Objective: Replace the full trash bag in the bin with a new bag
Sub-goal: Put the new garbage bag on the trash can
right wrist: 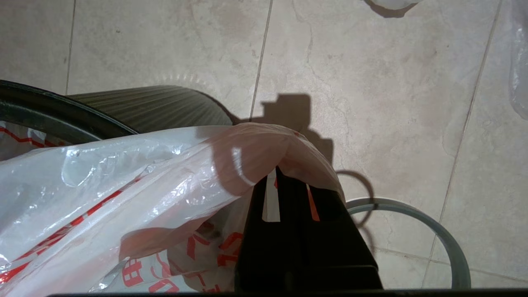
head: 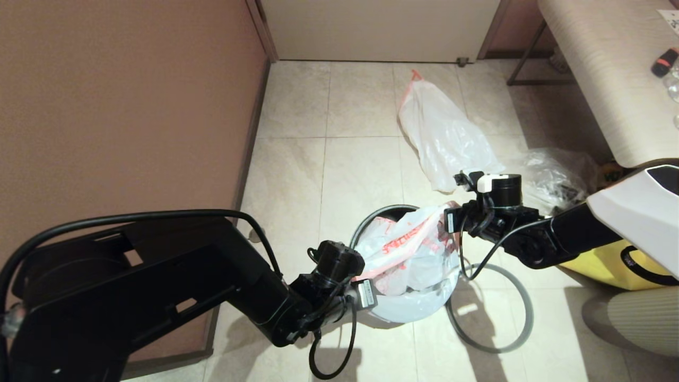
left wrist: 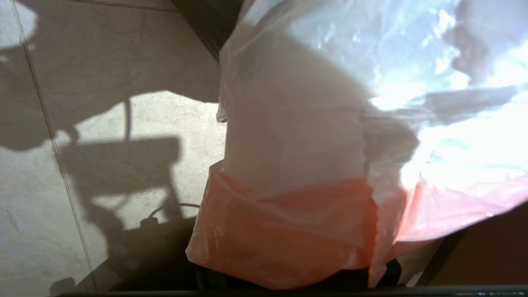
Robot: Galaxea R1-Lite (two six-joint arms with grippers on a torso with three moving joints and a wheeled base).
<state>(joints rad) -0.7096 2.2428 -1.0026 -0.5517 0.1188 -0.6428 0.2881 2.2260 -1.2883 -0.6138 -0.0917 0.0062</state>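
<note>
Head view: left hand and right hand pinch the new bag over the bin.

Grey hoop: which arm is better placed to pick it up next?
Right, probably. The grey hoop lies on the floor beside the bin, under the right gripper. The left gripper is across the bin. Both are shut on the new bag, so right must release first.
</note>
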